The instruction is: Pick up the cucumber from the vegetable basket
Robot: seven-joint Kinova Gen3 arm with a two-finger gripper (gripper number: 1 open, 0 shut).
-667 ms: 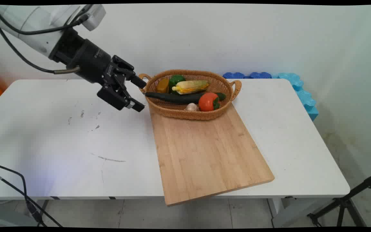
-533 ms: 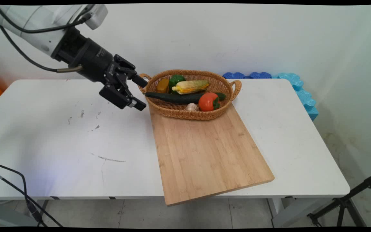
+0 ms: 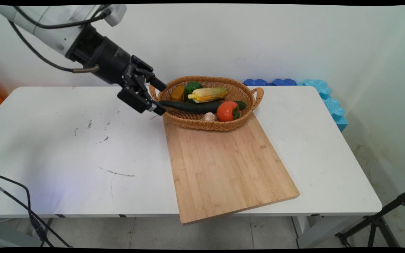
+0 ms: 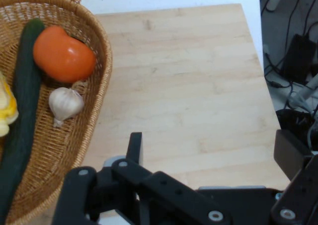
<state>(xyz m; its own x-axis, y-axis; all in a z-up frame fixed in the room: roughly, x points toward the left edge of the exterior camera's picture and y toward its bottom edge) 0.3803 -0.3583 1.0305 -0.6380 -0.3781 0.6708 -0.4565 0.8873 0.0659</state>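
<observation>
Cucumber (image 3: 192,106), lying lengthwise in the wicker basket (image 3: 223,125) at the cutting board's (image 3: 223,168) far end: the gripper (image 3: 160,98), jaws spread and empty, has advanced rightward toward the cucumber's protruding left tip.

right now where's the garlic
In the main view the garlic lies inside the wicker basket, against its near wall, between the cucumber and the tomato.

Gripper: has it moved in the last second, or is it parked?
Yes. The gripper has moved right and slightly up in the main view, closing on the basket; its open fingers now overlap the basket's left rim by the cucumber tip in that view, but are still well above the table.
</observation>
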